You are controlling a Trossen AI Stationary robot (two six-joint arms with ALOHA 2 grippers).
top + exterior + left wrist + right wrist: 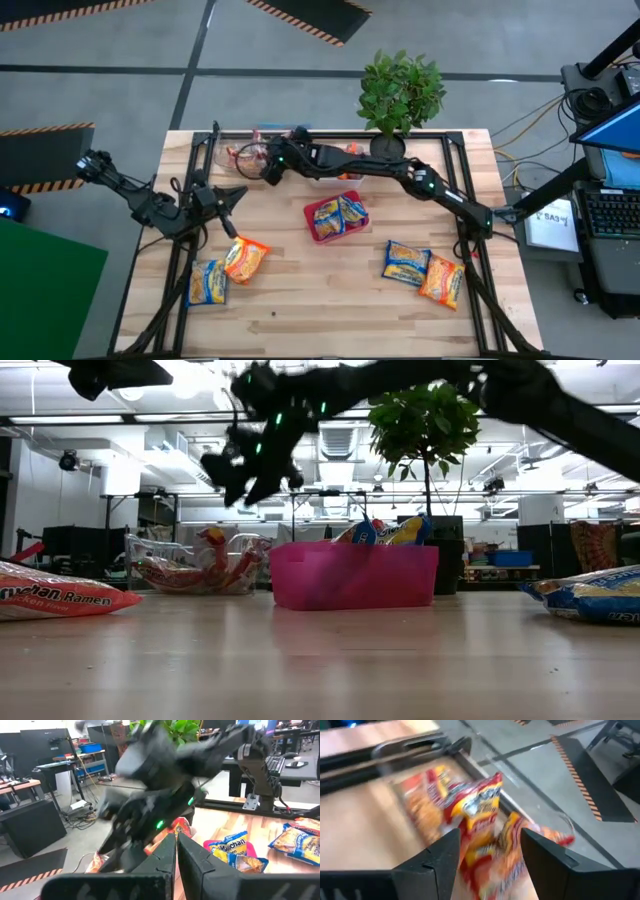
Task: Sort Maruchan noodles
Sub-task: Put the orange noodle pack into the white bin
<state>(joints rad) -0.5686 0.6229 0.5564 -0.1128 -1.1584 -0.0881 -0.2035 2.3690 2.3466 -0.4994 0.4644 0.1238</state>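
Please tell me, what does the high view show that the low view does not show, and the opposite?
Only the high view shows the two packets at the near left, the left pincer beside them, and the pair at the near right whole. Only the low view shows the room behind the table and the red tray's side wall. Both show the plant, the clear tray with reddish packets, and the right pincer above it.

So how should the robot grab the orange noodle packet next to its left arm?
Probably from straight above, pinching across the narrow width. The orange noodle packet lies flat on the wooden table, tilted, with one edge against the blue-and-yellow packet, so the free side facing the red tray looks easiest. The left gripper is nearby, fingers closed.
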